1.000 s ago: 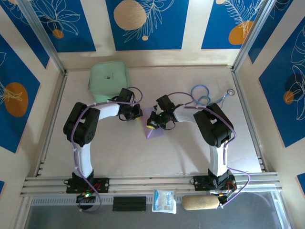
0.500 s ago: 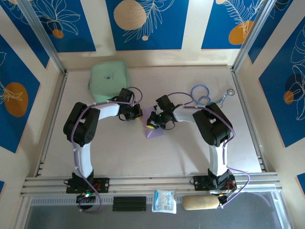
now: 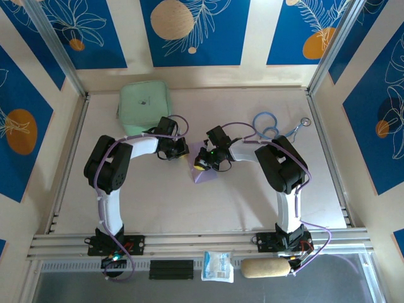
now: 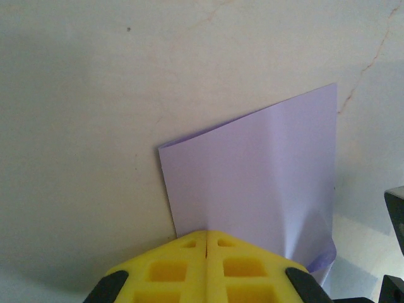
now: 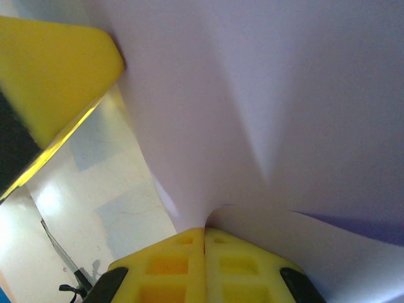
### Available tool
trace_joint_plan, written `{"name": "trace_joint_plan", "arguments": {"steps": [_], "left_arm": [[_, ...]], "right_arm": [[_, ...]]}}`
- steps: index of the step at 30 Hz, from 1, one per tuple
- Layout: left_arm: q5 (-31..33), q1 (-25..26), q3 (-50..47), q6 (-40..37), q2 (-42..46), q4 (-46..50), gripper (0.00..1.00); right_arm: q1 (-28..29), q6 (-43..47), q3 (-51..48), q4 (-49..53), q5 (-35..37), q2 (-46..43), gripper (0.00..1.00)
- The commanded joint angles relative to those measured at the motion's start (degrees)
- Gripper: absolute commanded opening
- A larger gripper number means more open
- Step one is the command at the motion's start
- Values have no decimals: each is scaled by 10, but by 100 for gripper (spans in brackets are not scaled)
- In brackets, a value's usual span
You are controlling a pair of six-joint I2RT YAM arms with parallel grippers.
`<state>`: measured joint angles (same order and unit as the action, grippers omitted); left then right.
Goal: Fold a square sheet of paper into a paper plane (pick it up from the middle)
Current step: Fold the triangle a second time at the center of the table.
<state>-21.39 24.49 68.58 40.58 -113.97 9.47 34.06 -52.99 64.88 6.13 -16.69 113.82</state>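
Because both pincers meet on it, the sheet of paper [image 3: 206, 175] lies near the centre of the overhead frame. It is a small lilac wedge on the pale table [image 3: 158, 196], well apart from the green pouch [image 3: 142, 101] at the upper left. We see the right pincer [image 5: 204, 230] closed tight on the sheet at the bottom of its own view, the paper puckering into a soft ridge that fans up from the yellow tips. The left pincer [image 4: 206, 235] is closed too, and the sheet's near edge runs right into its tips. We judge that it pinches that edge, though the contact itself is hidden. We take the paper to be very light, thin and limp: one corner at the lower right of the left wrist view curls over. It will likely crease wherever it is squeezed and could tear if the grips pull apart, so we would hold it near an edge or along a fold, with little tension.
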Motion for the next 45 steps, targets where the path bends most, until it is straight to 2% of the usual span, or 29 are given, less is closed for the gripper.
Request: {"name": "trace_joint_plan", "arguments": {"steps": [1, 24, 28, 34, 40, 45], "left_arm": [[-1, -2, -8, 3, -20, 19, 7], [0, -2, -12, 7, -15, 17, 6], [1, -3, -7, 9, -6, 23, 6], [39, -13, 38, -4, 25, 66, 11], [103, -27, 36, 20, 82, 80, 21], [79, -24, -7, 43, 118, 46, 23]], "right_arm": [[1, -8, 13, -3, 6, 14, 0], [-2, -24, 11, 12, 12, 31, 0], [-3, -29, 13, 26, 15, 33, 6], [-6, -35, 3, 33, 20, 25, 24], [-7, -38, 3, 39, 18, 26, 30], [-7, -38, 7, 43, 18, 27, 32]]}}
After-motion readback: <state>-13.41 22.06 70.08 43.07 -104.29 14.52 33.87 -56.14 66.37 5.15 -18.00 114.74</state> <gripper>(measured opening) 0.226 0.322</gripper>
